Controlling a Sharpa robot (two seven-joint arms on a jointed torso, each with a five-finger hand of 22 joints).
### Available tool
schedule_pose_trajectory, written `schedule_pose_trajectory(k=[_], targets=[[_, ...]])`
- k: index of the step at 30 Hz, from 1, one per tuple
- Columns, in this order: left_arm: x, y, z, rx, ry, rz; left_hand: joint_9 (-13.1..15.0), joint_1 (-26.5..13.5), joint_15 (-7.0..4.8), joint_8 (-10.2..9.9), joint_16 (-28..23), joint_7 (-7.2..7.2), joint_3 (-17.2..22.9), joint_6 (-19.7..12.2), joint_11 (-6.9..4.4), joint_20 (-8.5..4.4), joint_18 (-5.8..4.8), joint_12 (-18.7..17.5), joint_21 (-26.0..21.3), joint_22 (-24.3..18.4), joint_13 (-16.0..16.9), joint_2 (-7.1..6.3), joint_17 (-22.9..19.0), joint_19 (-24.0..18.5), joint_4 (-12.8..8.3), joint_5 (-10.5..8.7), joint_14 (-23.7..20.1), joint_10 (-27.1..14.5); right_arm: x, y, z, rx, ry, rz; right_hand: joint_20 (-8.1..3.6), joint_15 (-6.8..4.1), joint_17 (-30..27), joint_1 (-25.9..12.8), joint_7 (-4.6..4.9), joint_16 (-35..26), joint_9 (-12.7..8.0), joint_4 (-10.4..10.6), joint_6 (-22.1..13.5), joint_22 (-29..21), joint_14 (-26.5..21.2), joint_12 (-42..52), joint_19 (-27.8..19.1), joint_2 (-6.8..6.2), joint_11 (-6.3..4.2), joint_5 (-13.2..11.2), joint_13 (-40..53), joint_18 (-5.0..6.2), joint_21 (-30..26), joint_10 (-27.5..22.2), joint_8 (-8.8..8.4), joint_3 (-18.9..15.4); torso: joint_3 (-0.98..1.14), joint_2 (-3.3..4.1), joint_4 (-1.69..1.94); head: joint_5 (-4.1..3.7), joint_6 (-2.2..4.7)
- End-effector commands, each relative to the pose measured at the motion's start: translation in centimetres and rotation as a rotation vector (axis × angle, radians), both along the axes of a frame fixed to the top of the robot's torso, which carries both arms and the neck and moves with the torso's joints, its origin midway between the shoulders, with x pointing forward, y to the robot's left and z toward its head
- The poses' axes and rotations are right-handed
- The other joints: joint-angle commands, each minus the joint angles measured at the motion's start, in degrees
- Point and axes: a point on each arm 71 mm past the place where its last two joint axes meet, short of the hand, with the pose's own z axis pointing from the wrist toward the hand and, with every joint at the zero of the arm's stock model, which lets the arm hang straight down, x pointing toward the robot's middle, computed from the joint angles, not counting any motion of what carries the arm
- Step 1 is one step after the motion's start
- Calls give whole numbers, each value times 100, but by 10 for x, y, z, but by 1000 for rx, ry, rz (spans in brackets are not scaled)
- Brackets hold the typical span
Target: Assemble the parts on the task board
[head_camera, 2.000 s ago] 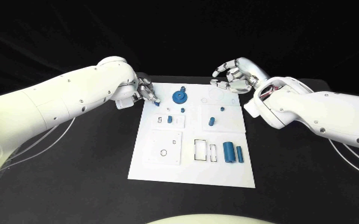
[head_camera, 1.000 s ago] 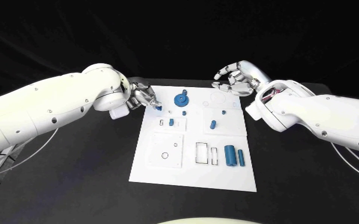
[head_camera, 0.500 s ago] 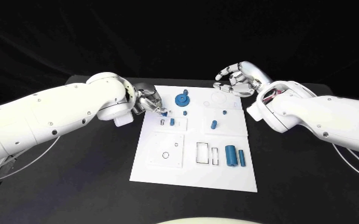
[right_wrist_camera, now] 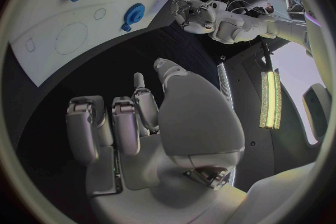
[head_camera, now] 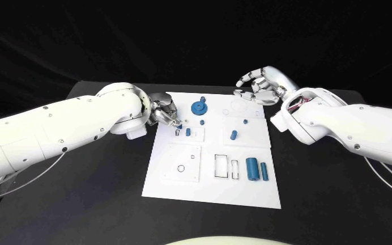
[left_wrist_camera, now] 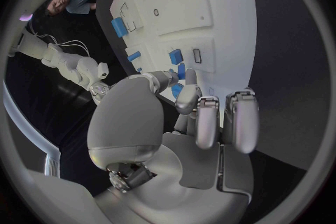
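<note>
The left hand hangs over the board's left edge, toward the bench's far side, and its fingers are pinched on a small blue part — the left wrist view shows the piece caught between thumb and fingertips, just above the white board. The other fingers of that hand are curled, side by side. Just beside the pinched part, on the board, stand a blue peg next to a small rectangular slot, and a smaller blue stud a little farther toward the far edge.

The right hand hovers above the board's far right corner, holding nothing; its fingers are curled loosely but apart, thumb standing off from the rest. Below it on the board are faint round outlines.

The board lies in the middle of the black bench, its long sides running from the near edge to the far edge. Near its far edge sits a blue gear with a small knob beside it. On the right half, past the middle, are a blue stud and an oblong blue piece. Toward the near right corner lie two blue cylinders side by side — a thick one and a thin one — next to two empty rectangular recesses. The near left quarter carries a raised square plate with a ring-shaped hole.
</note>
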Motion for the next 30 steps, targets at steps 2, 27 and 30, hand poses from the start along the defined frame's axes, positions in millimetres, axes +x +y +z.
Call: schedule_pose_trajectory(k=[2, 27, 30], targets=[[-1, -1, -3, 47, -8, -10, 9, 5, -43, -30, 20, -57, 1094, 111, 10, -36, -101, 28, 21, 696, -4, -7, 1506, 100, -1118, 40, 595, 33, -1, 2, 0, -4, -5, 15, -49, -43, 1309, -59, -16, -40, -5, -7, 22, 1255, 541, -23, 363, 7, -21, 28, 230, 16, -23, -24, 27, 41, -3, 1, -5, 8, -7], [-1, -3, -14, 115, 12, -31, 21, -10, -52, -45, 20, -67, 1090, 143, 0, -45, -103, 32, 24, 703, 10, -37, 1506, 104, -1138, 146, 595, 54, -1, 1, 0, -2, -5, 15, -49, -43, 1309, -59, -16, -40, -5, -7, 22, 1255, 541, -23, 363, 7, -21, 28, 230, 16, -23, -24, 27, 41, -2, -3, -1, 16, -46], [-1, -3, -15, 121, 16, -35, 22, -10, -52, -46, 20, -67, 1089, 146, -1, -46, -104, 31, 26, 706, 10, -40, 1506, 106, -1139, 155, 595, 56, -1, 1, 0, -2, -5, 15, -49, -43, 1309, -59, -16, -40, -5, -7, 22, 1255, 541, -23, 363, 7, -21, 28, 230, 16, -23, -24, 27, 41, -2, -2, -3, 20, -59]])
